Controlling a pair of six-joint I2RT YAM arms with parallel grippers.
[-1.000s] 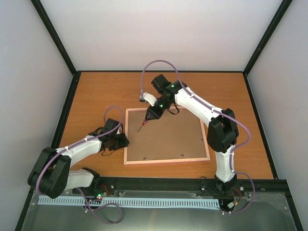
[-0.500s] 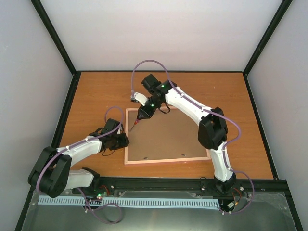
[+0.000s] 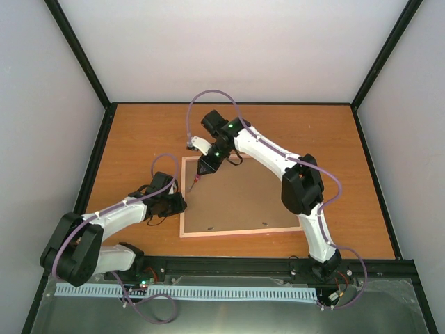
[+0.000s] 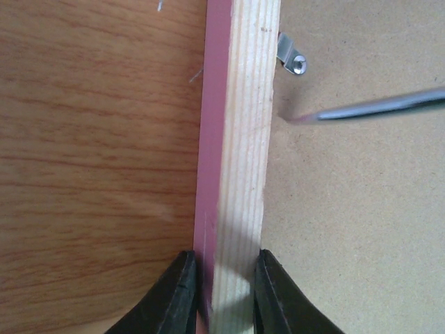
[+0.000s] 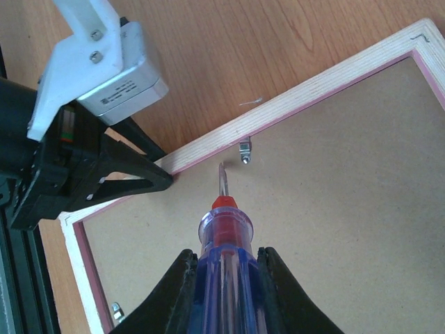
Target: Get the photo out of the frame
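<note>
The frame (image 3: pixel 240 202) lies face down on the table, brown hardboard back up, with a pale wood rim and a pink edge. My left gripper (image 3: pixel 179 204) is shut on the frame's left rim (image 4: pixel 240 174), one finger on each side. My right gripper (image 3: pixel 204 167) is shut on a blue and red screwdriver (image 5: pixel 226 257). Its tip (image 5: pixel 222 170) rests on the hardboard just short of a metal clip (image 5: pixel 244 151) by the left rim. The clip (image 4: pixel 292 59) and the shaft (image 4: pixel 375 106) also show in the left wrist view. The photo is hidden.
Another metal clip (image 5: pixel 115 311) sits at the frame's near edge. The table (image 3: pixel 139 139) is orange-brown wood with a black-framed enclosure around it and a black rail (image 3: pixel 236 264) along the near edge.
My right arm has moved the screwdriver left across the hardboard towards the left rim. The left gripper has stayed on the rim.
</note>
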